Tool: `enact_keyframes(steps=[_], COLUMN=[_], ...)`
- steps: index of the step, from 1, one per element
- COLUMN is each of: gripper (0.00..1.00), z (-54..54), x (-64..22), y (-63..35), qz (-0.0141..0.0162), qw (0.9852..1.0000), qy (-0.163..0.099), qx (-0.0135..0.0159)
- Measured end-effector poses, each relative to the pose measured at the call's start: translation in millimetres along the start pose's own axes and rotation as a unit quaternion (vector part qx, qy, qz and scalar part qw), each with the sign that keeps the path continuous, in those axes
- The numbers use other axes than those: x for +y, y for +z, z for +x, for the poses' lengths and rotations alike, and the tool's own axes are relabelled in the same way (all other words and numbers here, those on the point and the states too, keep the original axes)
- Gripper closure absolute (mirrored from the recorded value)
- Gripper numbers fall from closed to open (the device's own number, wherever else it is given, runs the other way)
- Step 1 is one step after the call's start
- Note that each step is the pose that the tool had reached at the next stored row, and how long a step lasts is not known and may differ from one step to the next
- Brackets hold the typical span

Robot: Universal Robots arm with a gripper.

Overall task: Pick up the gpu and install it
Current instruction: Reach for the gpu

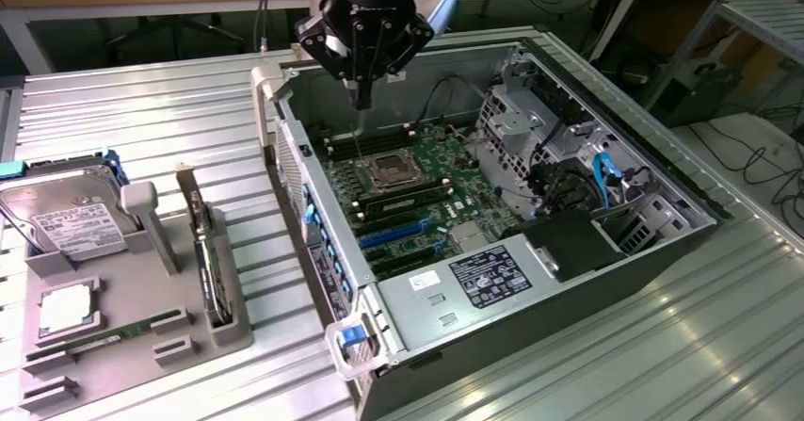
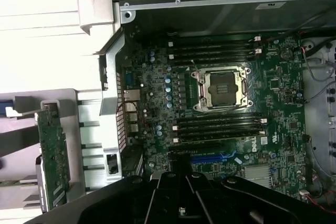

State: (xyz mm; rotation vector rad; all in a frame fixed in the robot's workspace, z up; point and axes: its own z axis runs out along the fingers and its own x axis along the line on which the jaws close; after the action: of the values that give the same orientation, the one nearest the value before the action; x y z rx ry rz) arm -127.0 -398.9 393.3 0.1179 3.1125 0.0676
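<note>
The gpu (image 1: 206, 251) stands on its edge in a slot of the grey parts holder (image 1: 233, 331) at the exterior view's left, outside the open computer case (image 1: 415, 294). In the wrist view the gpu (image 2: 52, 153) shows its green board side beside the case wall. My gripper (image 1: 363, 99) hangs above the middle of the motherboard (image 1: 427, 190), near the memory slots, well apart from the gpu. Its fingers are shut together with nothing between them. The dark gripper (image 2: 181, 203) sits over the motherboard (image 2: 152, 93) near the blue expansion slot (image 2: 212, 157).
The holder also carries a silver hard drive (image 1: 70, 218), a processor (image 1: 63, 310) and a narrow memory stick (image 1: 107, 338). Inside the case are the empty processor socket (image 1: 387, 170), blue slots (image 1: 395, 234), the power supply (image 1: 484, 278) and drive cages (image 1: 534, 110). Ribbed metal table (image 1: 164, 110) surrounds everything.
</note>
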Motion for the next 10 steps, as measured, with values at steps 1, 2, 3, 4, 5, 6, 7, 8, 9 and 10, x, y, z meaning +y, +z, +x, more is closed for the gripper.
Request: enact_keyframes(steps=[1, 2, 3, 4, 5, 6, 7, 8, 9, 10], gripper=[0.89, 0.89, 0.89, 0.89, 0.89, 0.89, 0.89, 0.89, 0.89, 0.89], z=[0.2, 0.4, 0.7, 0.9, 1.0, 1.3, 1.7, 2.0, 2.5, 2.9], x=[0.0, 0.0, 0.0, -0.1, -0.1, -0.1, -0.1, -0.1, -0.2, -0.2], y=[0.0, 0.0, 0.0, 0.0, 0.0, 0.0, 0.0, 0.0, -0.1, -0.1], qz=[0.0000, 0.0000, 0.0000, 0.0000, 0.0000, 0.0000, 0.0000, 0.0000, 0.0000, 0.0000], qw=[1.0000, 1.0000, 1.0000, 1.0000, 1.0000, 1.0000, 1.0000, 1.0000, 1.0000, 1.0000], qy=[0.000, 0.000, 0.000, 0.000, 0.000, 0.000, 0.000, 0.000, 0.000, 0.000], qx=[0.0000, 0.0000, 0.0000, 0.0000, 0.0000, 0.0000, 0.0000, 0.0000, 0.0000, 0.0000])
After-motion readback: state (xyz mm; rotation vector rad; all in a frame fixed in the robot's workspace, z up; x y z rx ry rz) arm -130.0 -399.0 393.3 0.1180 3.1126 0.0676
